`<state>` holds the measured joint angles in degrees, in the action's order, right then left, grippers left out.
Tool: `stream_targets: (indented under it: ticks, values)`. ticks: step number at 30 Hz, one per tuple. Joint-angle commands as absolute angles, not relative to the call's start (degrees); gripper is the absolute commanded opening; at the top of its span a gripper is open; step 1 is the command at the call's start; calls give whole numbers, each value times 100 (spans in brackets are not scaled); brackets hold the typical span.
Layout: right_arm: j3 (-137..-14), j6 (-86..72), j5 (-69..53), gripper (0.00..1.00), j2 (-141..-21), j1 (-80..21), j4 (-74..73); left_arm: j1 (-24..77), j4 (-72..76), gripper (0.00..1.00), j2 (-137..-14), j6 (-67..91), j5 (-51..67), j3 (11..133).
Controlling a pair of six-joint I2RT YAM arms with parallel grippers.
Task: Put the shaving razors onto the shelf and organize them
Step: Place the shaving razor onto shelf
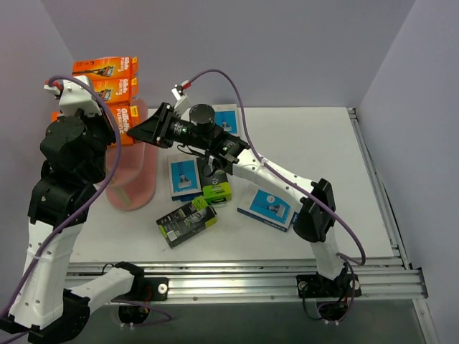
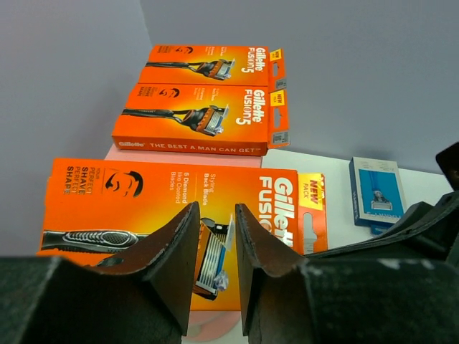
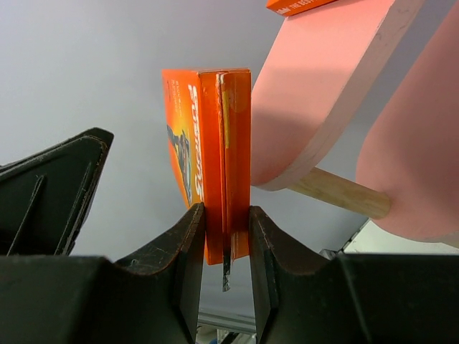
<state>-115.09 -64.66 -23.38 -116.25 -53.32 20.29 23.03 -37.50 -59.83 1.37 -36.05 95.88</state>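
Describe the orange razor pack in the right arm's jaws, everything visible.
The orange pack is a flat cardboard box printed with a razor picture, white lettering and a yellow corner tab. The right gripper has its jaws shut on its thin edge, holding it beside a board of the pink shelf. Whether it rests on the shelf is unclear.

White table (image 1: 323,143): pink shelf (image 1: 133,183) stands at left. Three blue-and-grey razor packs (image 1: 184,178) and two black-and-lime packs (image 1: 186,222) lie flat. Two orange packs (image 1: 105,68) sit on the upper shelf boards.
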Motion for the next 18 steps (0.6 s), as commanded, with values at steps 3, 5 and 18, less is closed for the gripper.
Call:
stream_targets:
  ticks: [3,5,18]
  values:
    - [-11996,-6566,-2338,0,-11663,-5344,2383,1724,-3744,34,-6178,606,-2708,9852]
    - [-12050,-6557,-2329,0,-11698,-5352,2338,1477,-3805,34,-6222,781,-2427,9861]
    - [-12577,-6662,-2329,0,-12111,-5318,2136,651,-3929,33,-6556,1098,-1802,9660]
